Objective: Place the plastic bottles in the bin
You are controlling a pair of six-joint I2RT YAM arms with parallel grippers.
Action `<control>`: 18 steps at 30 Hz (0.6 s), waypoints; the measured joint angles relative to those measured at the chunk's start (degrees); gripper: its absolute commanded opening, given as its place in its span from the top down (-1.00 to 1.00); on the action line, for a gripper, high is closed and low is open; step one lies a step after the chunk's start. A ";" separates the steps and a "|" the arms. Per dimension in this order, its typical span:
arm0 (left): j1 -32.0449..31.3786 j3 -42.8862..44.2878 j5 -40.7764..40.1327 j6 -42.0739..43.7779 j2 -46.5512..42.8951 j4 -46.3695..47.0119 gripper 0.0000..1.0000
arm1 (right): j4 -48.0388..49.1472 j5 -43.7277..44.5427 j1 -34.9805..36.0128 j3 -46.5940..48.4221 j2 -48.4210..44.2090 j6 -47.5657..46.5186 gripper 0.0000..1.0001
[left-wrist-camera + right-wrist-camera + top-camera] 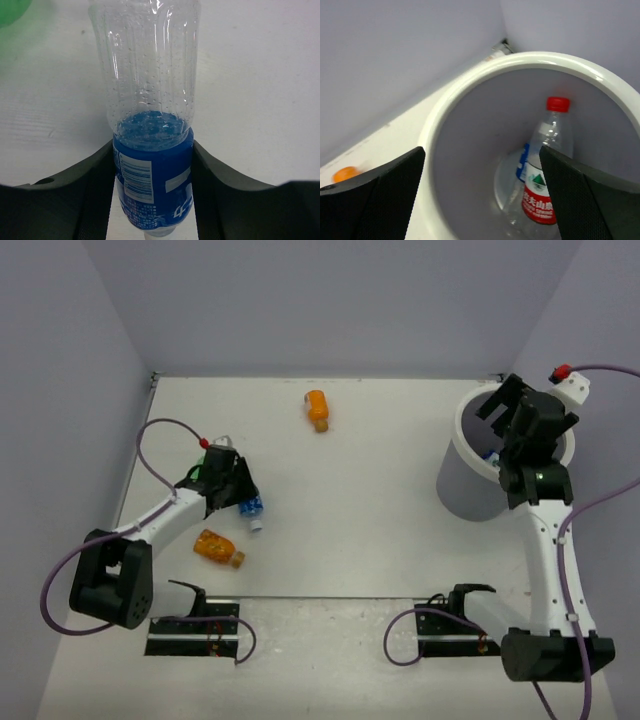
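White table (380, 510), lilac walls (330, 300). Left of the bin (462, 430), left tool (243, 502) grips a lying bottle (250, 508), cap nearward; right tool (530, 412) gapes empty.

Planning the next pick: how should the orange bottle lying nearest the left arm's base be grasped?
Grip the orange bottle across its wide body, not the narrower cap end, coming straight down from above. It lies on its side on the table, cap toward the near right, so a grip closing crosswise to that long axis probably suits it best.
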 measured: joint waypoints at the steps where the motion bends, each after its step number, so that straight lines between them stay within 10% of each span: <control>1: -0.57 1.08 0.07 0.15 0.08 0.05 0.65 | 1.18 -2.83 -0.02 -1.02 -2.19 -0.06 -0.97; 8: -11.18 11.20 -0.82 3.80 0.15 1.03 1.00 | 8.25 -23.42 5.61 -2.56 -9.38 -1.05 -0.97; 18: -30.24 15.23 4.37 16.59 -6.58 14.05 1.00 | 9.40 -60.53 13.70 3.60 7.53 -2.90 -0.97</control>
